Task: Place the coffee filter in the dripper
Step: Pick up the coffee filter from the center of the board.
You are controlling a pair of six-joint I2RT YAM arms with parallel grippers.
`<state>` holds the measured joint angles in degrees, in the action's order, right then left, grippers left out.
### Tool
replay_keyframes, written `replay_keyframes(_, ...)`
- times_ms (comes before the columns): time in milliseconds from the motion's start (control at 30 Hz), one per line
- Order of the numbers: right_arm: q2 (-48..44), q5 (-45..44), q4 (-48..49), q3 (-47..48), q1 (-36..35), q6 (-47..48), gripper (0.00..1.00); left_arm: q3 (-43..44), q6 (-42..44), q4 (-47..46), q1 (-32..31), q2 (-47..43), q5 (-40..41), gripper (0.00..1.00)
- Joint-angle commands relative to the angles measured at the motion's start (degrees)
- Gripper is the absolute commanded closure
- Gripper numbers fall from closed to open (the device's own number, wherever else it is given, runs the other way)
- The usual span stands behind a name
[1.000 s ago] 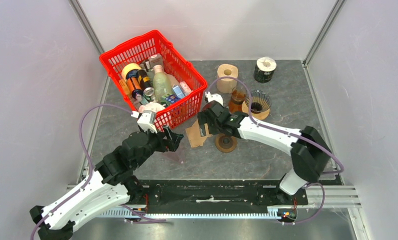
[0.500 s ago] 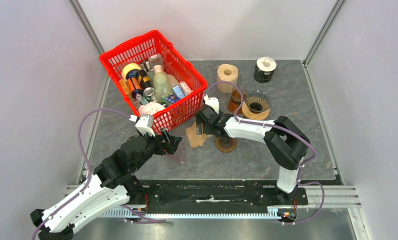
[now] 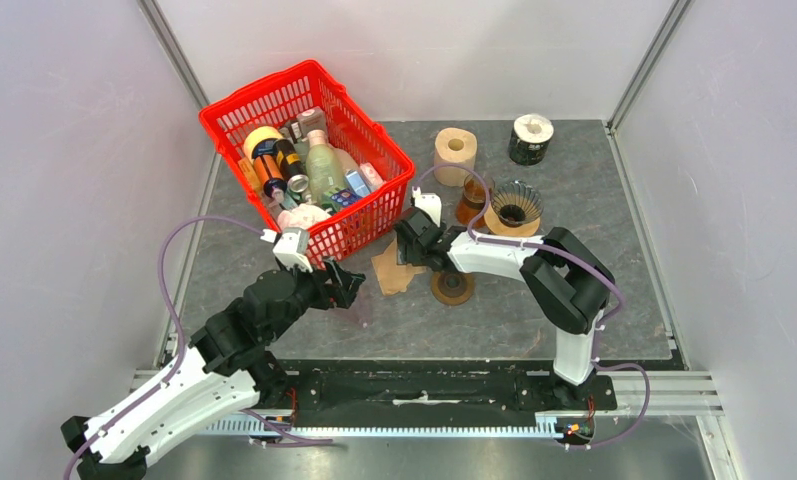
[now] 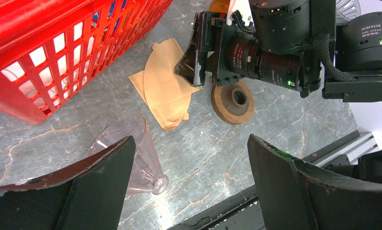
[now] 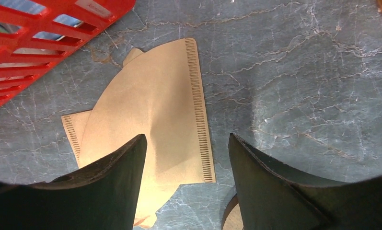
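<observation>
Two brown paper coffee filters [image 3: 389, 272] lie overlapped on the grey table beside the red basket. My right gripper [image 3: 406, 252] hangs low over them, jaws open. In the right wrist view its fingers straddle the top filter's [image 5: 150, 96] crimped right edge, and the gripper [image 5: 186, 139] holds nothing. The dripper [image 4: 131, 153], a clear plastic cone, lies on its side near the front. My left gripper [image 4: 191, 139] hovers open just above it, with the cone next to its left finger [image 4: 102, 182]. From above, the left gripper [image 3: 346, 282] sits left of the filters.
The red basket [image 3: 374, 222] full of bottles stands at the back left, close to both grippers. A wooden ring [image 3: 453, 287] lies right of the filters. Behind are a ribbed dark cone on a wooden disc [image 3: 515, 207], an amber jar [image 3: 474, 200], and two paper rolls [image 3: 455, 155].
The right arm folded its elbow in, bringing its gripper down and left over the filters, and its jaws narrowed. The left arm hardly moved.
</observation>
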<state>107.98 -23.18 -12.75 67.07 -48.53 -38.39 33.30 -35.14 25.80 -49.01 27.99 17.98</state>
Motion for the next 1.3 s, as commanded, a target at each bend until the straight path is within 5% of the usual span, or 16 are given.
replay_keyframes(0,0.95,-0.52,2.1,-0.86,-0.07,-1.19,0.3,-0.36,-1.25,-2.6,-0.27,0.61,0.62,0.06)
replay_keyframes(800,3.26,-6.61,-4.72,-0.06,-0.94,3.77,0.42,-0.86,-1.6,-2.29,-0.29,-0.39,1.45,0.07)
replay_keyframes(1267,3.49,-6.64,-5.87,-0.27,-1.12,3.69,0.67,-0.87,-1.95,-1.88,-0.29,-0.49,1.98,0.07)
